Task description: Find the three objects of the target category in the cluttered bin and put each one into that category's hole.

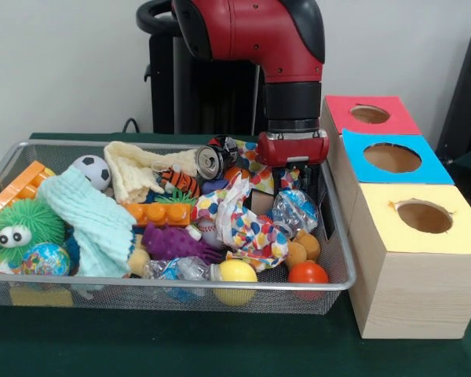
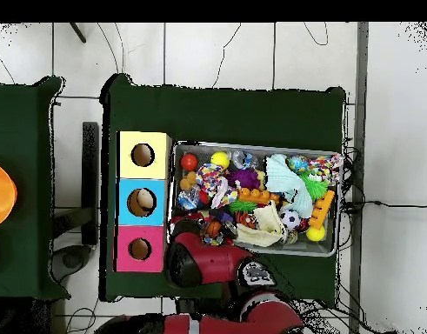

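Observation:
A wire mesh bin (image 1: 341,236) holds a heap of toys, balls and cloths. My gripper (image 1: 297,179) reaches down into the bin's back right corner, beside a crushed clear plastic bottle and a spotted cloth (image 1: 247,224). Its lower end is buried in the clutter. A red ball (image 1: 308,272), a yellow ball (image 1: 236,272) and tan balls (image 1: 301,250) lie along the front right. To the right of the bin stands a wooden box with a yellow-topped hole (image 1: 424,216), a blue-topped hole (image 1: 392,157) and a red-topped hole (image 1: 369,114). In the overhead view the arm (image 2: 202,261) covers the gripper.
The bin also holds a crushed can (image 1: 209,161), a small football (image 1: 92,170), orange bricks (image 1: 157,212), a mint cloth (image 1: 90,220), a green fuzzy toy (image 1: 20,228) and a purple spiky toy (image 1: 173,242). Seen from overhead, something pale sits in the blue hole (image 2: 144,202).

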Controlling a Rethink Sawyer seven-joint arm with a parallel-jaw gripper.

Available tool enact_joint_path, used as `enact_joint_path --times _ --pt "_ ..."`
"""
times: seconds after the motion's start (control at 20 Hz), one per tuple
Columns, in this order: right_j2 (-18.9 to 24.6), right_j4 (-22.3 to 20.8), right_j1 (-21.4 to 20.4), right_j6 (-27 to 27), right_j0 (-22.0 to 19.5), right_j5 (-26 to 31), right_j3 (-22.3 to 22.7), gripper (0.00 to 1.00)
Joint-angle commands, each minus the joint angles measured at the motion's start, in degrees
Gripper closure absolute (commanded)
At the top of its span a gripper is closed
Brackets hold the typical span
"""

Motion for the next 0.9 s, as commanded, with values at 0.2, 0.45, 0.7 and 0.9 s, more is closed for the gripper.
enact_joint_path --times 0.2,0.45,0.7,0.9 --pt "3.43 -0.43 1.15 11.77 1.59 -4.3 -0.97 0.0" --pt "4.33 -0.5 0.51 12.84 0.31 -4.34 -0.42 0.0" --pt "8.5 -0.33 2.03 17.74 -4.14 -6.85 1.19 0.0" --pt "10.86 0.92 2.98 20.23 -6.5 -7.28 2.64 0.0"
